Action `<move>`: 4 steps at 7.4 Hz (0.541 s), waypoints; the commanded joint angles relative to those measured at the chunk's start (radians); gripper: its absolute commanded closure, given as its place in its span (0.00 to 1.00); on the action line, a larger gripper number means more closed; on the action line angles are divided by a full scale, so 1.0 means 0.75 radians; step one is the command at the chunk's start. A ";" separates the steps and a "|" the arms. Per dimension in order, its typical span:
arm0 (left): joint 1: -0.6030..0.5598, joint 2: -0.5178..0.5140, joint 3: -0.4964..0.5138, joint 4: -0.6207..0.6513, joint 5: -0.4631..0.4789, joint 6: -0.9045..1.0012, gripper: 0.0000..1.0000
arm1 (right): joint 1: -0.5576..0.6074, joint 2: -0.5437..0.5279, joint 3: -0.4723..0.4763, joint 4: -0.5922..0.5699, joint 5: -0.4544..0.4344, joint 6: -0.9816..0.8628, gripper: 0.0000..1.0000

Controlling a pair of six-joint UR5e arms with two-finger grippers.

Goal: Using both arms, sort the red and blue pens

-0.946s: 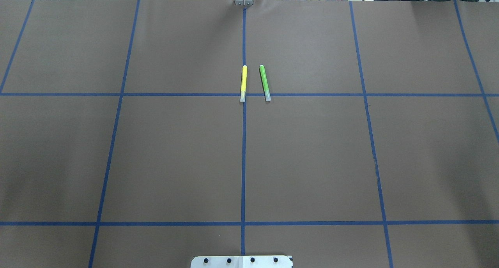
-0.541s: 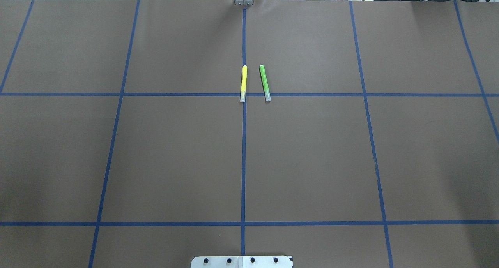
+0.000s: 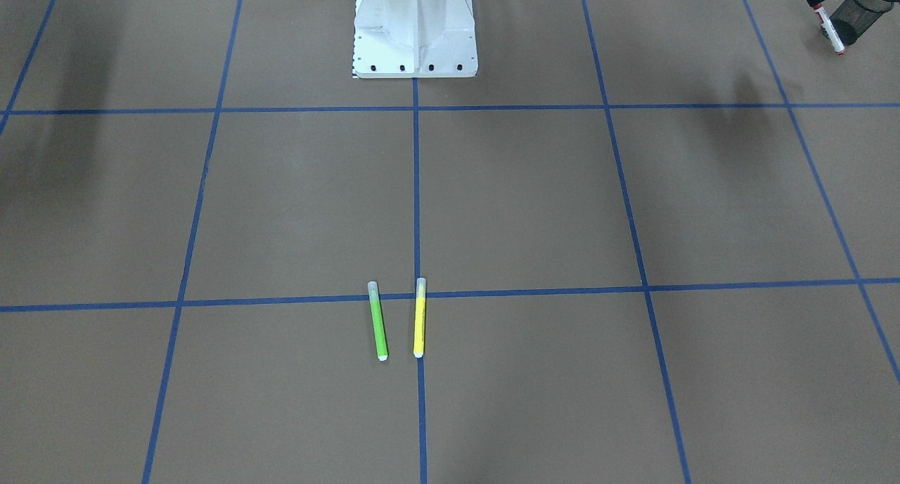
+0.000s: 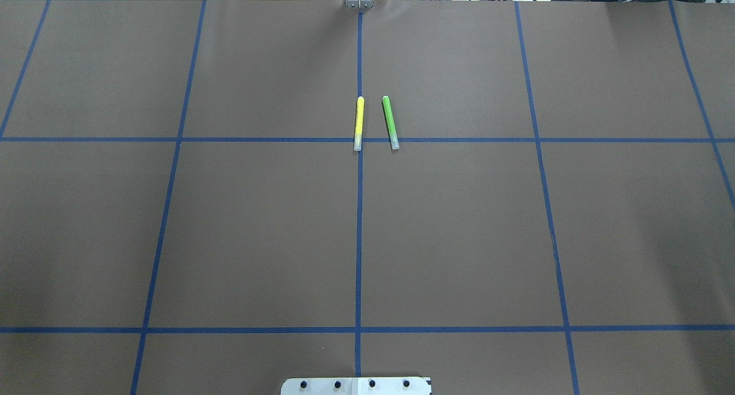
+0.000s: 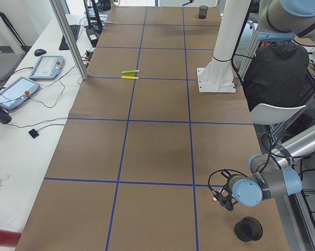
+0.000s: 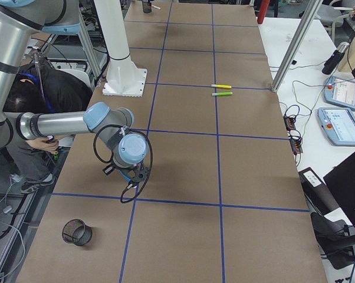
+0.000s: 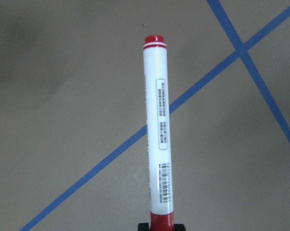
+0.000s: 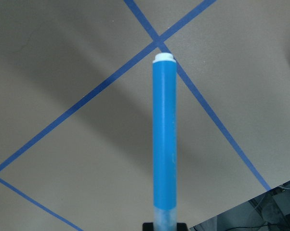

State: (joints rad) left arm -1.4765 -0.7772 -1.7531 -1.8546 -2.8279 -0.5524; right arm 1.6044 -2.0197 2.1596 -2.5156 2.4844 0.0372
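Change: both grippers moved sideways with their pens. The yellow-barrelled marker (image 4: 359, 123) and the green-barrelled marker (image 4: 390, 122) lie as before, side by side, not touching.
Left gripper (image 5: 221, 197): pinching the white-barrelled red-ended pen (image 7: 158, 130), close to a black mesh cup (image 5: 248, 228).
Right gripper (image 6: 132, 175): clamped on the blue-barrelled pen (image 8: 164, 130), not yet over the other mesh cup (image 6: 77, 232).
Meaning: I judge both picks done, with the drops still to do.

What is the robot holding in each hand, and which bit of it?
The left tool holds the red pen by one red end. The right tool holds the blue pen by its clear cap end.
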 commanded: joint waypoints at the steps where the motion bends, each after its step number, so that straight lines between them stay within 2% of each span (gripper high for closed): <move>1: 0.001 -0.202 -0.009 0.183 0.054 0.000 1.00 | 0.014 0.081 -0.046 -0.041 -0.018 -0.015 1.00; 2: -0.009 -0.288 -0.013 0.237 0.139 0.000 1.00 | 0.014 0.107 -0.067 -0.041 -0.042 -0.017 1.00; 4: -0.019 -0.328 -0.104 0.274 0.285 0.004 1.00 | 0.014 0.138 -0.077 -0.037 -0.117 -0.047 1.00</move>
State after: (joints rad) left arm -1.4871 -0.9979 -1.7894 -1.6766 -2.6840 -0.5515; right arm 1.6150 -1.9315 2.1101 -2.5453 2.4274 0.0150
